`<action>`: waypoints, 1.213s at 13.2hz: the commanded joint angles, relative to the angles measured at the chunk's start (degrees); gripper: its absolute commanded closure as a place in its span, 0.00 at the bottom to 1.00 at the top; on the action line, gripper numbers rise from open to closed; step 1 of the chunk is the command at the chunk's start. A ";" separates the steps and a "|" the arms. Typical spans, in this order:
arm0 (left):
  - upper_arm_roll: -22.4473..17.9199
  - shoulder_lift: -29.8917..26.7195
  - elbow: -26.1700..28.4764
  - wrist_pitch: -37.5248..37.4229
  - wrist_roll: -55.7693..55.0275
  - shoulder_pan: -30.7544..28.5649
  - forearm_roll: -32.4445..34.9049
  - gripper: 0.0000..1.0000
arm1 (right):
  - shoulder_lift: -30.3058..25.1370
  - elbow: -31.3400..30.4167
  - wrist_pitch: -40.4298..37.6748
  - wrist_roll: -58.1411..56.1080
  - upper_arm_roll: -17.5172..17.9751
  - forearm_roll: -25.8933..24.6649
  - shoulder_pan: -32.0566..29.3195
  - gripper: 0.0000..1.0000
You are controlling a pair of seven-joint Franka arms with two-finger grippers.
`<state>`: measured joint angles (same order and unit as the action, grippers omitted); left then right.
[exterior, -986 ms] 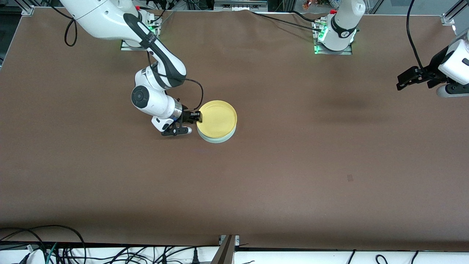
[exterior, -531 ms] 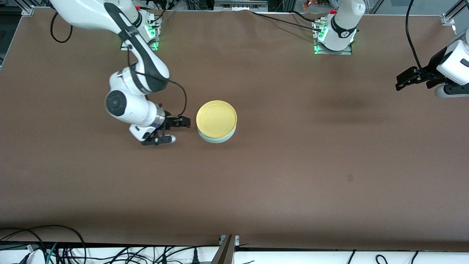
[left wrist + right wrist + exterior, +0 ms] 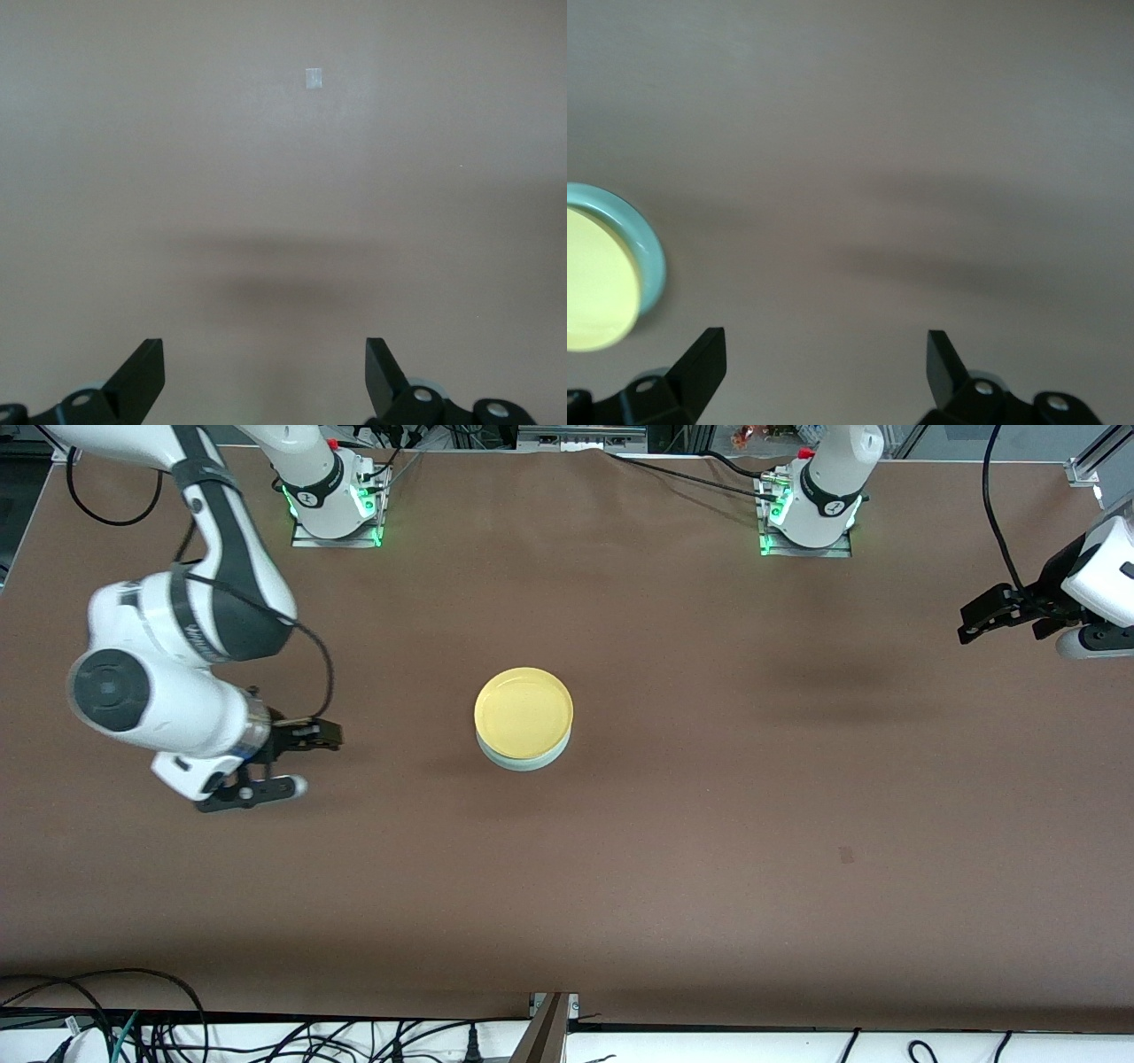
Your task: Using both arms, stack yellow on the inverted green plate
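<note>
The yellow plate [image 3: 523, 708] lies upright on the green plate [image 3: 524, 761] near the middle of the table; only the green plate's pale rim shows under it. My right gripper [image 3: 315, 760] hangs open and empty above bare table, well away from the stack toward the right arm's end. In the right wrist view the yellow plate [image 3: 595, 285] and the green plate's rim [image 3: 648, 250] show at the edge, with the right gripper [image 3: 825, 356] open over the tabletop. My left gripper [image 3: 967, 627] waits open at the left arm's end; the left wrist view shows it [image 3: 266, 363] over bare table.
The brown table [image 3: 709, 797] carries a small dark patch [image 3: 846, 855] nearer the front camera, seen as a pale patch [image 3: 313, 79] in the left wrist view. Cables [image 3: 133, 1019] lie along the table's front edge.
My right gripper let go of the yellow plate's rim, opened and drew back from the stack toward the right arm's end. The plates stayed put. The left arm barely moved.
</note>
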<state>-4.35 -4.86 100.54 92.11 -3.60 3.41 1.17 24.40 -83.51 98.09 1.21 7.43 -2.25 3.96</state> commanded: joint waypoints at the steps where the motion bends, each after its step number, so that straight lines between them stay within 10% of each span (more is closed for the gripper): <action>1: -0.04 0.90 -1.75 -1.05 -0.35 0.11 -1.26 0.00 | -0.93 6.33 -10.00 -1.30 -3.47 -0.12 0.35 0.00; 16: 0.05 0.90 -1.75 -1.23 -1.58 0.11 -1.34 0.00 | -21.06 0.72 -19.25 -1.91 -5.85 -0.83 -4.66 0.00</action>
<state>-4.33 -4.69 100.47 92.06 -4.30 3.41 1.13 4.15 -81.29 79.74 -0.53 1.46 -2.85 -0.72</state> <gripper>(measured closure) 0.000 0.000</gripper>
